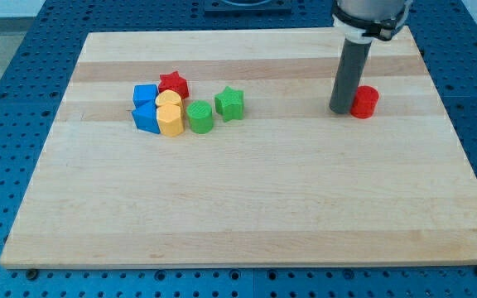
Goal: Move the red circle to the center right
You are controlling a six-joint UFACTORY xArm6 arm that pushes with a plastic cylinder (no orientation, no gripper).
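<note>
The red circle is a short red cylinder on the wooden board, at the view's upper right. My tip is at the end of the dark rod, right against the red circle's left side, touching it or nearly so. The rod comes down from the view's top, where the arm's end shows.
A cluster of blocks sits at the view's upper left: a red star, two blue blocks, two yellow blocks, a green cylinder and a green star. The board's right edge lies beyond the red circle.
</note>
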